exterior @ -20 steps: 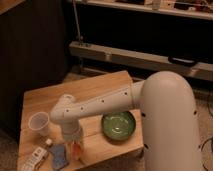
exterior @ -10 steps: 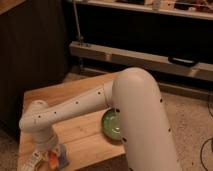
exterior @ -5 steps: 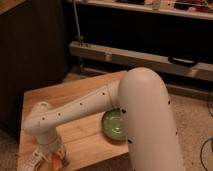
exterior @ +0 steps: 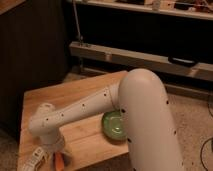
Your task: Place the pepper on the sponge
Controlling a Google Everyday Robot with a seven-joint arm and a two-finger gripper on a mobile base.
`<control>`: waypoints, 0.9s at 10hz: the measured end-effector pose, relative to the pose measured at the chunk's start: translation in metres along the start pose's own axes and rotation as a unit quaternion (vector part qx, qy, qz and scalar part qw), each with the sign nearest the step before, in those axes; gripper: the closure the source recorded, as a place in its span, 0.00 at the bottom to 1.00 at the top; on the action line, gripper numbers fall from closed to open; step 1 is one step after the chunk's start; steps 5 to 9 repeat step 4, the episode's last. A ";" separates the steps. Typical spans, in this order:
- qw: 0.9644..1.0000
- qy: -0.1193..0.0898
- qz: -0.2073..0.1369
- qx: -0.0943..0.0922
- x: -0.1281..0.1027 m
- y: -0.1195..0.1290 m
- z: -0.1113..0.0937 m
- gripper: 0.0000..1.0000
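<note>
Arm bent, end effector (exterior: 54, 150) at pepper (exterior: 59, 160)

A single view looks down at a slant from high behind the arm (exterior: 145, 115). The arm's thick white link fills the right foreground, very close to the lens. The camera faces across the table (exterior: 50, 97) toward a dark back wall with a grey rail (exterior: 150, 57). The gripper (exterior: 54, 150) sits farther from the lens than that link, at the lower left, close to the bottom edge and over the table's near corner. The bowl (exterior: 114, 125) lies right of the gripper, half hidden behind the arm. The floor (exterior: 192, 112) shows farther right of the gripper, past the table.
</note>
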 end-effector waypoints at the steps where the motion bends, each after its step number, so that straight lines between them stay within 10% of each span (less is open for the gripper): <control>1: 1.000 0.003 0.003 0.005 0.003 0.001 -0.001 0.20; 9: 0.999 0.018 0.012 0.024 0.011 0.003 -0.012 0.20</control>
